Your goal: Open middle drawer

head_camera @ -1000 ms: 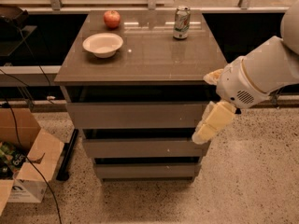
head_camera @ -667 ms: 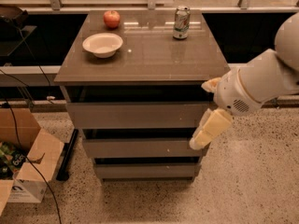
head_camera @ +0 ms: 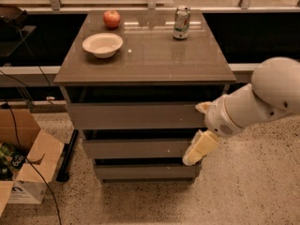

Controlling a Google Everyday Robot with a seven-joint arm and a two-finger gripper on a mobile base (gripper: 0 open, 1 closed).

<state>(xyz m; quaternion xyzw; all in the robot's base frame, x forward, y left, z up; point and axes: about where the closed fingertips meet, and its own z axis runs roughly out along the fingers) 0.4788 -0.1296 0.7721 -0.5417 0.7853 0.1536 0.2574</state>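
Observation:
The cabinet has three flat grey-brown drawer fronts. The middle drawer [head_camera: 136, 149] is the medium-height panel with a tiny white speck, and it sits flush and shut. My gripper [head_camera: 193, 134] is at the cabinet's right front edge, on a white arm that reaches in from the right. It is open. The long cream lower finger [head_camera: 199, 149] lies over the right end of the middle drawer's front. The upper finger [head_camera: 202, 108] is by the right end of the top drawer [head_camera: 136, 116]. I hold nothing.
On the cabinet top [head_camera: 154, 55] are a white bowl [head_camera: 102, 44], a red apple [head_camera: 111, 18] and a soda can [head_camera: 182, 22]. The bottom drawer [head_camera: 145, 171] is shut. An open cardboard box [head_camera: 23, 158] and a black cable are on the floor at the left.
My gripper has moved down and a little left, from beside the cabinet's right side to the right end of the middle drawer's front. All drawers stay shut.

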